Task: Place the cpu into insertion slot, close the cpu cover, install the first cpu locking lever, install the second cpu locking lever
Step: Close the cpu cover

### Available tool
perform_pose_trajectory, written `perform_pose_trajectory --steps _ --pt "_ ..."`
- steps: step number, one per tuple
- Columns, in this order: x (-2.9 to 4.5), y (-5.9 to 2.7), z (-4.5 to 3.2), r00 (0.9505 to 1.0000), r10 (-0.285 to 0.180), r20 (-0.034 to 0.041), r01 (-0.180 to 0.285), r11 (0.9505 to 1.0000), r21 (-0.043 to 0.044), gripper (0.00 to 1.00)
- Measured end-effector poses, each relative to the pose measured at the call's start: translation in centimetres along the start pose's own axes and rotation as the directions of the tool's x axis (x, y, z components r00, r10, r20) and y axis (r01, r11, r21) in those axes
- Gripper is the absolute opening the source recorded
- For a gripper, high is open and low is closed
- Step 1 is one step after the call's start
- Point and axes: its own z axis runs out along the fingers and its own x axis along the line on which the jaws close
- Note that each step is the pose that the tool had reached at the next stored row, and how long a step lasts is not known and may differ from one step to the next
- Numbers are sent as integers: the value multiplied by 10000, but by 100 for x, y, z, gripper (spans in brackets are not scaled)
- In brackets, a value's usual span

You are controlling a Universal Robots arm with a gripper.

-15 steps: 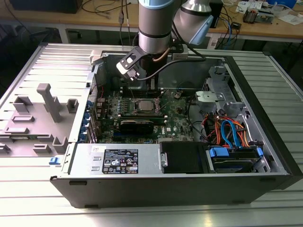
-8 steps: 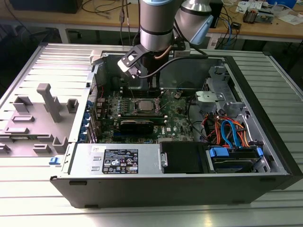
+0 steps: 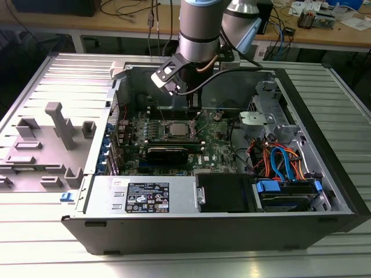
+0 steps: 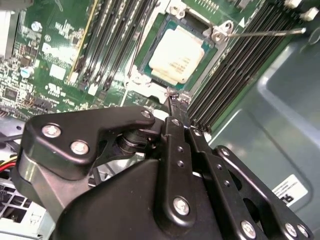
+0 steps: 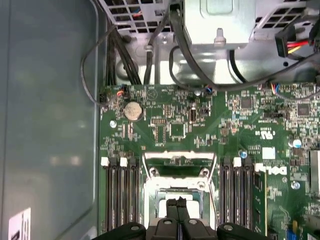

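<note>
The arm (image 3: 200, 35) reaches straight down, its jaws closed together.

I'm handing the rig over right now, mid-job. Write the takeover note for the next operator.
End effector: looks shut, tips at the insertion slot's edge, in both wrist views.
Cpu: flat in the slot, silver top showing.
One locking lever: swung out from a socket corner over the memory slots, not latched.
Cpu cover: cannot tell whether closed.
Done: cpu placed. Left: levers, likely the cover.
</note>
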Motion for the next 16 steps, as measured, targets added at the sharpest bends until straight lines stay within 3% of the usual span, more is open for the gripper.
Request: perform_pose_trajectory --steps 6,16 --pt "2 117 -20 10000 0 3 0 10000 4 11" --pt "6 240 -91 10000 1 4 -1 10000 18 11"
